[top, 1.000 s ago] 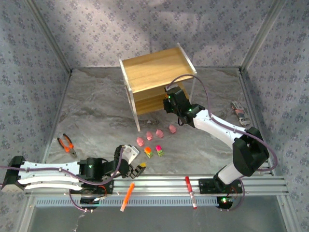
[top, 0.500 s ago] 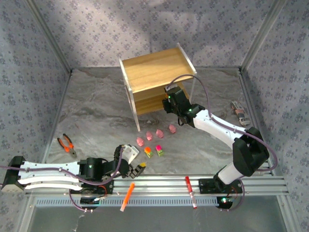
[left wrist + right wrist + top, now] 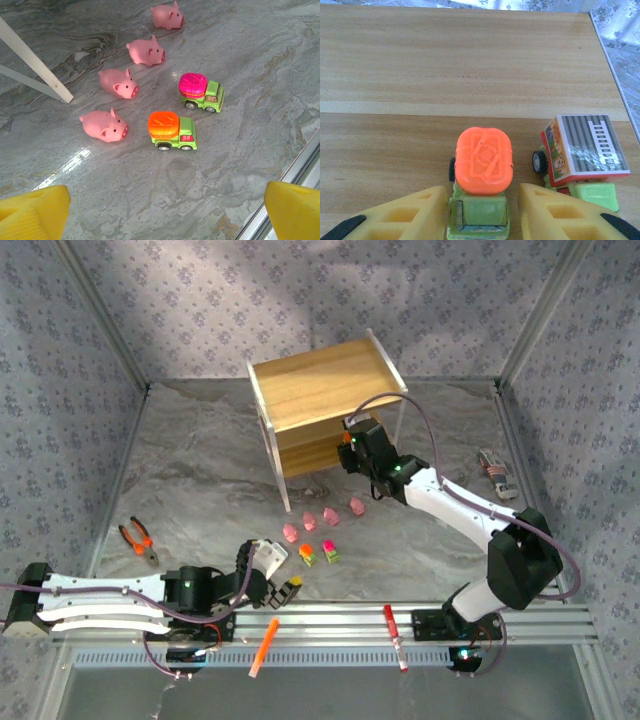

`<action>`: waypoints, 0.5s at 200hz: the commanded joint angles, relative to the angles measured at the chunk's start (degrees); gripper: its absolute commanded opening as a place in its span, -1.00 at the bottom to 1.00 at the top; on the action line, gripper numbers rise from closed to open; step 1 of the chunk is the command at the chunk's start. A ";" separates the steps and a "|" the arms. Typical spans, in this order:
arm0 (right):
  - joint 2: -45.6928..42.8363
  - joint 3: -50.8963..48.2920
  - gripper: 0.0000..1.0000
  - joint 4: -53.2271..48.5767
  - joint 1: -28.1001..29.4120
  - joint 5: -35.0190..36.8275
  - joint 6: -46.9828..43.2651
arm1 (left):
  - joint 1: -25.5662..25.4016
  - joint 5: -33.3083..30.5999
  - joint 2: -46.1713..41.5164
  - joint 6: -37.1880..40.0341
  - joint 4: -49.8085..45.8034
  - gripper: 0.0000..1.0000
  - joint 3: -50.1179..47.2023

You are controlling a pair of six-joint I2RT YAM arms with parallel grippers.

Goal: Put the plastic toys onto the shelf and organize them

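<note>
The shelf (image 3: 325,380) stands at the back of the table. My right gripper (image 3: 350,440) reaches into its lower tier. There its yellow fingers (image 3: 400,215) stand open on either side of an orange-topped green truck (image 3: 484,160) that rests on the wooden board (image 3: 460,60). A truck with a red, striped box (image 3: 582,152) sits just to the right of it. On the table lie several pink pigs (image 3: 118,83), an orange-topped truck (image 3: 171,131) and a pink-topped truck (image 3: 201,92). My left gripper (image 3: 165,215) hangs open just short of them, holding nothing.
A white shelf leg (image 3: 35,62) stands left of the pigs. Orange-handled pliers (image 3: 138,539) lie at the left. An orange marker (image 3: 264,645) and a red pen (image 3: 394,635) rest on the front rail. A small grey and red object (image 3: 494,472) lies at the right wall.
My right gripper's fingers have spread apart from the orange-topped truck on the lower tier. The left arm has not moved.
</note>
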 commanded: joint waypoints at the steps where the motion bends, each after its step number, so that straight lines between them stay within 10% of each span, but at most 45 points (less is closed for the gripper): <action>1: -2.42 0.61 -0.13 0.16 -0.10 -0.19 -1.13 | -0.59 -1.43 0.14 -0.22 -0.28 0.99 1.40; 100: -5.93 -1.97 -0.13 -0.46 1.00 1.36 -0.79 | -0.55 -1.60 0.24 -0.41 -0.41 0.99 1.50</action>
